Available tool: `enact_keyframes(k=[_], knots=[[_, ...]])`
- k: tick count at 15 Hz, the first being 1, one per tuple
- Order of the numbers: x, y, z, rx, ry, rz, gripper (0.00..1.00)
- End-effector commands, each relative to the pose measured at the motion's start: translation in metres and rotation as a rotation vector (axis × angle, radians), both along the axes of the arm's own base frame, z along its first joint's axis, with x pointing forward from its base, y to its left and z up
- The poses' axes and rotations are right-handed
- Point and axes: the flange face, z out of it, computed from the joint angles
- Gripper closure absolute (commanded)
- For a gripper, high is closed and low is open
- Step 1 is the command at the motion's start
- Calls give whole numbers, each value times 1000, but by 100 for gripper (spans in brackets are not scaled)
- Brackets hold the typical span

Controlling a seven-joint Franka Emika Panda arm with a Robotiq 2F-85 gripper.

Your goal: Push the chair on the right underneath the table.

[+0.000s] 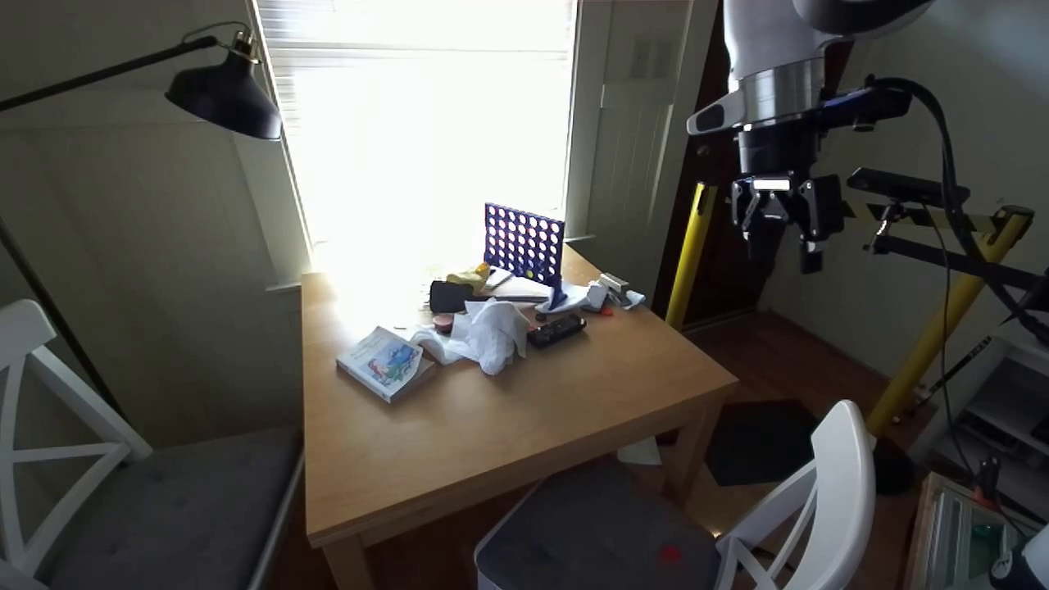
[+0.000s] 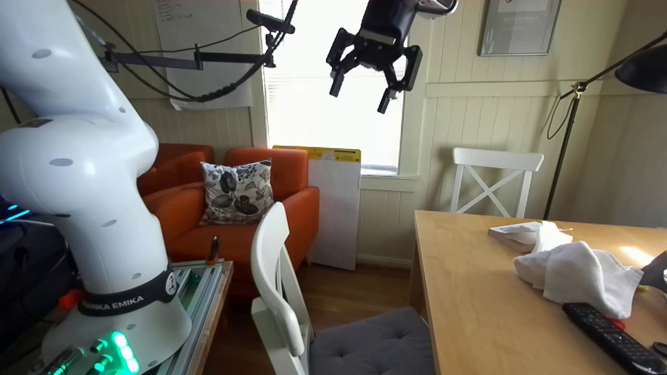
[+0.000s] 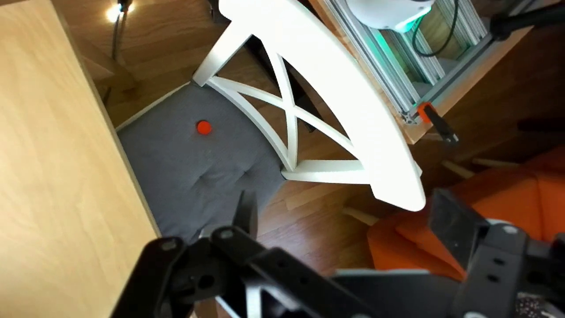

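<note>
The white wooden chair to be pushed, with a curved top rail and an X-shaped back, stands at the side of a light tan table that faces the robot's base; in the wrist view the front of its grey seat runs out of sight beneath the table's edge, while its back stands well out from it. Above the chair, touching nothing, hangs the gripper, its two fingers spread apart with nothing between them. The push looks yet to be made, and height is perhaps the main worry: a shove at the top rail could tip the chair instead of sliding it, above all if its legs drag on the wooden floor. An off-centre push is another risk, since the chair seems slightly askew to the table; it might swivel and jam a seat corner against a table leg. Spread this wide, the fingers could also poke through the gaps of the X and snag. Room behind looks limited: the metal-railed stand is near the chair's back, so the arm might knock it while getting behind the rail. A small red disc lying on the seat could slip off. If the chair struck the table hard, the upright blue game grid on top might topple
</note>
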Motion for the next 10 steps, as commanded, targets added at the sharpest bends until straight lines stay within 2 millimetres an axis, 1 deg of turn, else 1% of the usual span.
enact_keyframes(k=[1, 4, 6, 7, 9, 10], knots=[[2, 3, -4, 14, 22, 195, 0], [-4, 2, -16, 50, 39, 342, 0], [-11, 0, -28, 80, 64, 439, 0], [-3, 1, -18, 77, 45, 341, 0], [-5, 0, -27, 91, 69, 390, 0], [-6, 0, -29, 95, 73, 400, 0]])
